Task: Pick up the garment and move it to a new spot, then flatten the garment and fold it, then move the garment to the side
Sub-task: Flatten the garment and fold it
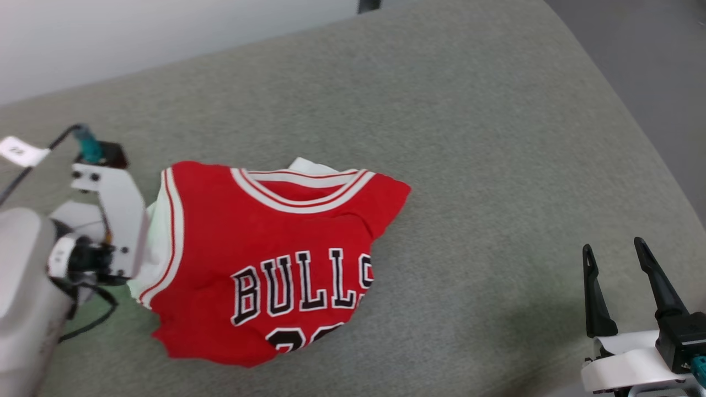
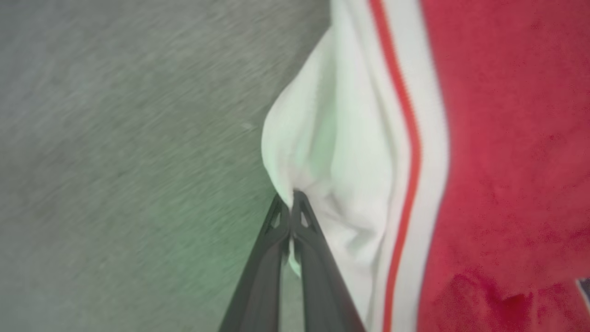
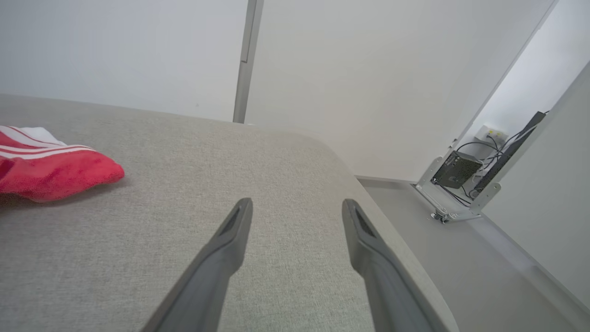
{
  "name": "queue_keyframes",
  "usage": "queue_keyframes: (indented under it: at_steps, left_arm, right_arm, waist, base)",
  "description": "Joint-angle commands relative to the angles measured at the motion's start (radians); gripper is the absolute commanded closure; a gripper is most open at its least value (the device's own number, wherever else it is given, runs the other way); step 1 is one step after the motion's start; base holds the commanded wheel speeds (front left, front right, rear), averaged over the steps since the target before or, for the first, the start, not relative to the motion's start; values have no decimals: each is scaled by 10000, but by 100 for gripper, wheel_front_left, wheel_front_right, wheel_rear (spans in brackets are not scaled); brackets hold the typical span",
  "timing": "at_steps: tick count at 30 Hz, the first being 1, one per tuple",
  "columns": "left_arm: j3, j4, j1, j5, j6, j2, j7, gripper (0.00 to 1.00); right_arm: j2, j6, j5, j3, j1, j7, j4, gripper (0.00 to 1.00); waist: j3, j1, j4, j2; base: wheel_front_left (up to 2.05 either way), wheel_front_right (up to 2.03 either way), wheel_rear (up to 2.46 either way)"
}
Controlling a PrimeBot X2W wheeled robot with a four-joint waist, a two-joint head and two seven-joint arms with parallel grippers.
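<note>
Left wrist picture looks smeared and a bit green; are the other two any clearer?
Left wrist view: streaky blur across the grey surface and shirt, green tint beside the shut left claw pinching the white sleeve. Head view: sharper, lettering readable. Right wrist view: crisp, soft shadow under the shirt.

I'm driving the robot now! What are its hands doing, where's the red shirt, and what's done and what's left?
The left gripper is shut on the garment's white sleeve.
The right gripper is open and empty, off to the garment's right.
The garment lies crumpled on the grey surface, lettering up.
Done: the grasp.
Left: lift and move it, flatten, fold, move aside.
</note>
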State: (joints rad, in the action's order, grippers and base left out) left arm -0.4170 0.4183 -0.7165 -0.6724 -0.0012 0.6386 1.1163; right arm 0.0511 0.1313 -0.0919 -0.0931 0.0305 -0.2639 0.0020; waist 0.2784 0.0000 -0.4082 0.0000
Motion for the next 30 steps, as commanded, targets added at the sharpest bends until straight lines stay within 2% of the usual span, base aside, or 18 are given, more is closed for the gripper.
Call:
queue_keyframes:
  at_steps: [1, 11, 19, 22, 30]
  left_arm:
    - [16, 63, 197, 95, 103, 148, 13, 100]
    - [279, -197, 707, 349, 419, 1098, -264, 100]
    - [412, 38, 1681, 497, 815, 1860, -470, 100]
    - [468, 156, 2048, 404, 906, 1896, -664, 100]
    - [527, 582, 2500, 128, 1026, 1346, -1358, 100]
  right_arm:
    - [-15, -10, -52, -37, -95, -9, 0, 0]
    - [-14, -10, -364, -148, -205, -9, 19, 0]
    - [-14, -10, -491, -184, -213, -9, 3, 0]
    - [-12, -10, -488, -184, -218, -9, -10, 0]
    - [-14, -10, -403, -67, 18, -9, 42, 0]
  waist:
    - [-324, 0, 361, 0]
    - [-875, 0, 1492, 0]
    - [-934, 0, 1791, 0]
    - [-842, 0, 1789, 0]
    - [-521, 0, 1600, 0]
  base:
    - [0, 0, 0]
    - [0, 0, 0]
    - [0, 0, 0]
    - [0, 0, 0]
    - [0, 0, 0]
